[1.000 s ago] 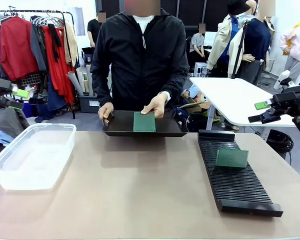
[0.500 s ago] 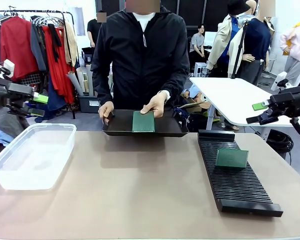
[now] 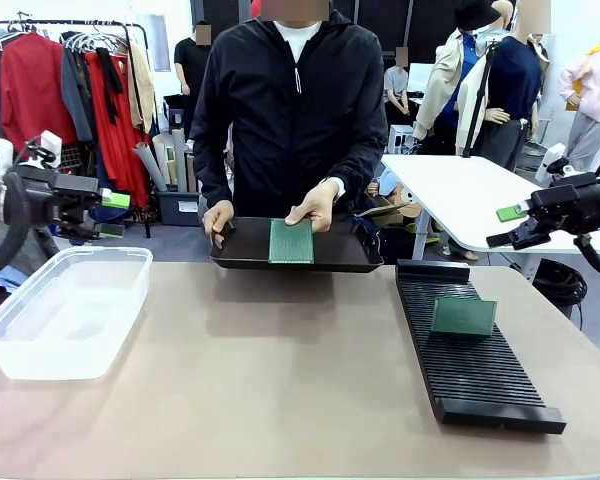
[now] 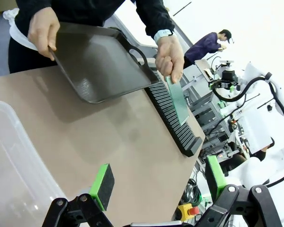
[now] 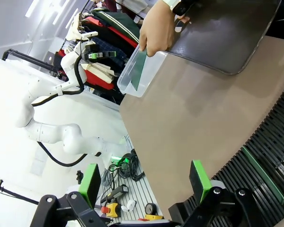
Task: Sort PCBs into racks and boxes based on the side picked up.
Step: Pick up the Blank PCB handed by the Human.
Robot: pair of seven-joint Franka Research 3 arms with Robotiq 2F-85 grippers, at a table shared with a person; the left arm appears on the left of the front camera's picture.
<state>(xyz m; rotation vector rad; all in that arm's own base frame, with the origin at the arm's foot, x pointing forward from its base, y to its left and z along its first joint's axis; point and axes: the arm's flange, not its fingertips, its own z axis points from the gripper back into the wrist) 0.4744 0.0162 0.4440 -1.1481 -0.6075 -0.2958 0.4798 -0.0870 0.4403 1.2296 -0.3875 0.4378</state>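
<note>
both robot arms hang back off the ends of the matte tan tabletop (image 3: pixel 280 390). the left hand (image 3: pixel 110 215) hovers in the air by the far end of the clear, round-cornered plastic tub (image 3: pixel 65 330), and the right hand (image 3: pixel 505 226) floats out beyond the long black rack (image 3: pixel 480 370). each one is spread wide with nothing between its green pads. the person across from me grips a smooth dark tray (image 3: pixel 245 258) with raised lips at the tabletop's far edge. one of the person's hands (image 3: pixel 313 207) tips a thin green pcb (image 3: pixel 291 241) up off the tray, its finely dotted face toward the robot. a second pcb (image 3: pixel 463 316) stands in the rack's narrow ribbed slots, leaning a little. a rail of hung clothes (image 3: pixel 80 80) and a white desk (image 3: pixel 460 190) crowd the room behind. the left wrist view catches the tilted board almost edge-on in front of the rack. the right wrist view shows the slotted one as a slim green strip.
</note>
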